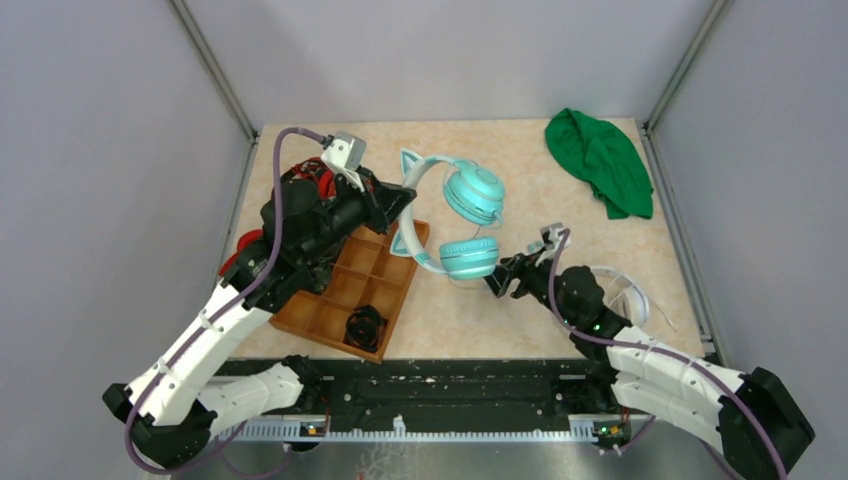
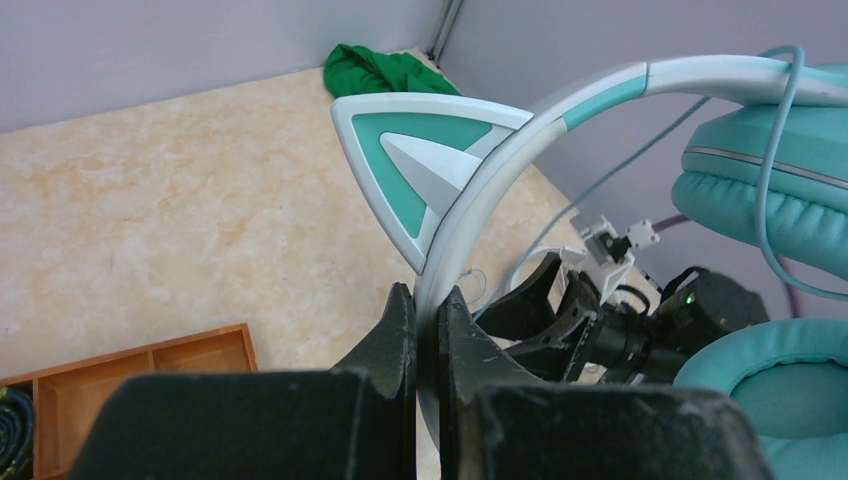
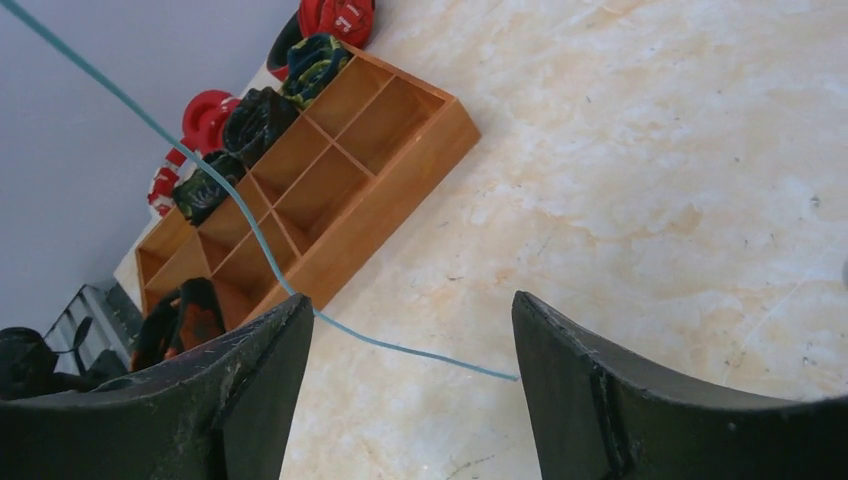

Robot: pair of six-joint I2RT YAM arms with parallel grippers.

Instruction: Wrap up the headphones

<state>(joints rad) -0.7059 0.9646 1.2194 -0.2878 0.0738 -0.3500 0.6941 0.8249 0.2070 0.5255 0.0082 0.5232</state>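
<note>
Pale table (image 1: pixel 480 310) with a wooden tray (image 1: pixel 392 300) at left. The headphones (image 1: pixel 473 192) are held at centre, just right of the tray. The left gripper (image 2: pixel 428 300) is clamped on the headband below a cat ear. The right gripper (image 3: pixel 412 320), jaws wide, straddles the thin cable (image 3: pixel 250 225) without pinching it. Best next: close near the cable's free end, then wind under light tension.

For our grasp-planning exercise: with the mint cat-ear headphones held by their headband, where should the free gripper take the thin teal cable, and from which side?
Probably its low, straight stretch, where the thin teal cable crosses the gap of the open right gripper; come from the near side, jaws square across the strand.
</note>
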